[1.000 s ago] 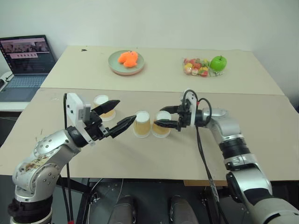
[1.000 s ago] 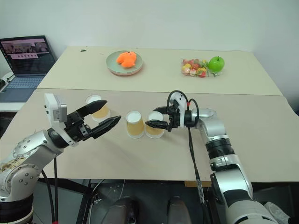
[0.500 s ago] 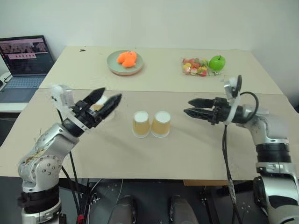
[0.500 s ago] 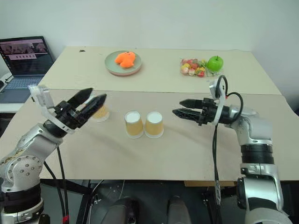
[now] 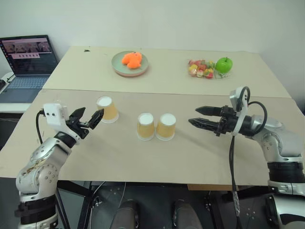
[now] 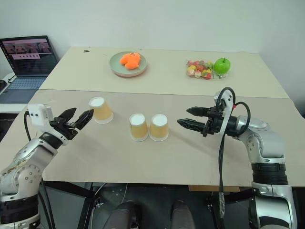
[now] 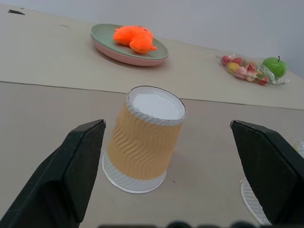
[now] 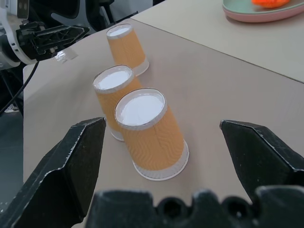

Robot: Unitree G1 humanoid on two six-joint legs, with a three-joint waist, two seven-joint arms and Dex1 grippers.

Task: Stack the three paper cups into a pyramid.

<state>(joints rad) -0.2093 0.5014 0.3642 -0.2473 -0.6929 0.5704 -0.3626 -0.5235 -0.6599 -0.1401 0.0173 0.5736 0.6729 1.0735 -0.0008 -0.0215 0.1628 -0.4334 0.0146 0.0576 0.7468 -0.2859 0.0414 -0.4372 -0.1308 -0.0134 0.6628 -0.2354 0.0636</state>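
Observation:
Three tan-orange paper cups stand upside down on the near table. Two of them touch side by side in the middle. The third cup stands apart to their left. My left gripper is open just left of that single cup, which stands ahead of the black fingertips, not yet between them. My right gripper is open and empty, a short way right of the pair and pointing at it. No cup rests on top of another.
On the far table are a green plate with an orange plush toy, a bag of sweets and a green apple. A laptop stands at the far left. A seam runs between the two tables.
My right gripper has drawn back to the right, away from the right cup of the pair. My left gripper has swung left and lower, from beside the pair to the single cup.

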